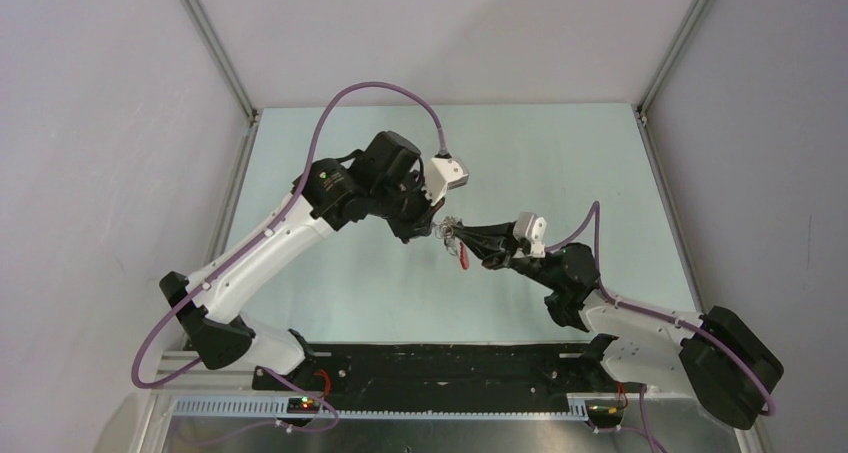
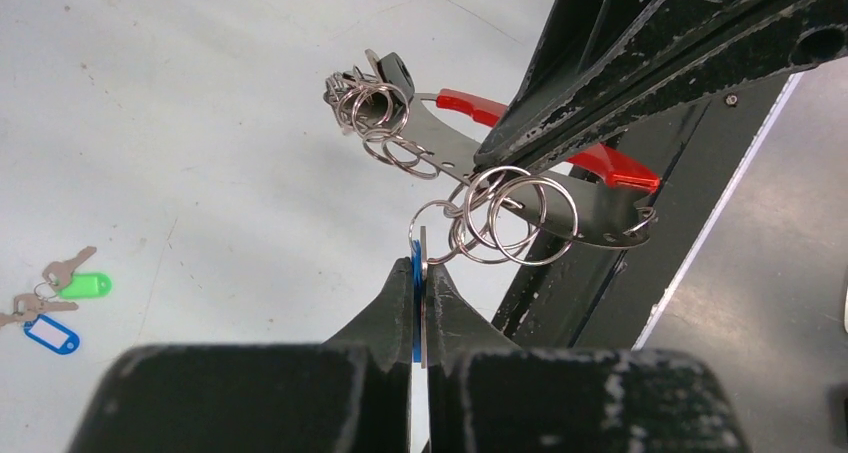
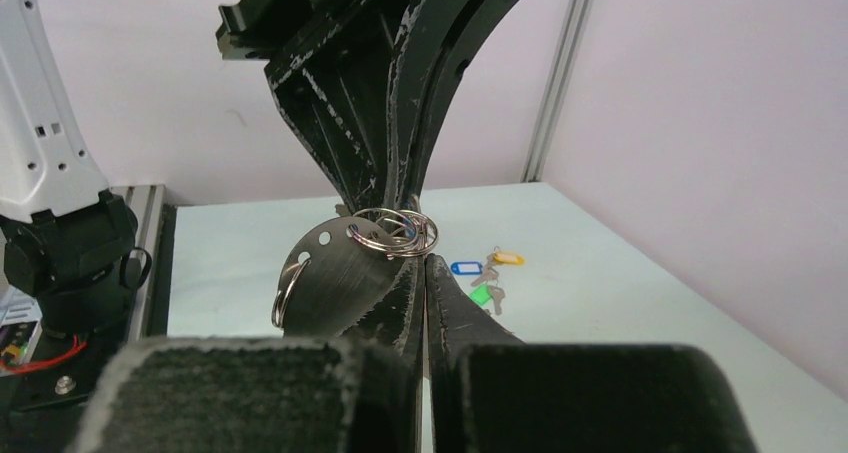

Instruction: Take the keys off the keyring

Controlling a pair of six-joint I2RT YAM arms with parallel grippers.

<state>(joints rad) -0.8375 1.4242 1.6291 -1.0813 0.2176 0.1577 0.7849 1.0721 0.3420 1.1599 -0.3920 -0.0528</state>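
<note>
The keyring (image 2: 455, 148) is a curved silvery plate with a red strap (image 2: 610, 168), and it hangs in mid-air above the table. Several split rings (image 2: 510, 213) thread through its holes, and a black-tagged key (image 2: 397, 70) sits at its far end. My right gripper (image 2: 490, 158) comes in from the upper right and is shut on the plate (image 3: 330, 283). Below it, my left gripper (image 2: 420, 263) is shut on a blue-tagged key (image 2: 415, 248), seen edge-on and linked to the rings. From above, both grippers (image 1: 437, 228) (image 1: 462, 235) meet mid-table, the red strap (image 1: 463, 258) dangling there.
A separate cluster of keys with green and blue tags (image 2: 60, 293) lies on the pale table; the right wrist view also shows its yellow tag (image 3: 505, 259). The black base rail (image 1: 440, 368) runs along the near edge. Frame posts stand at the far corners.
</note>
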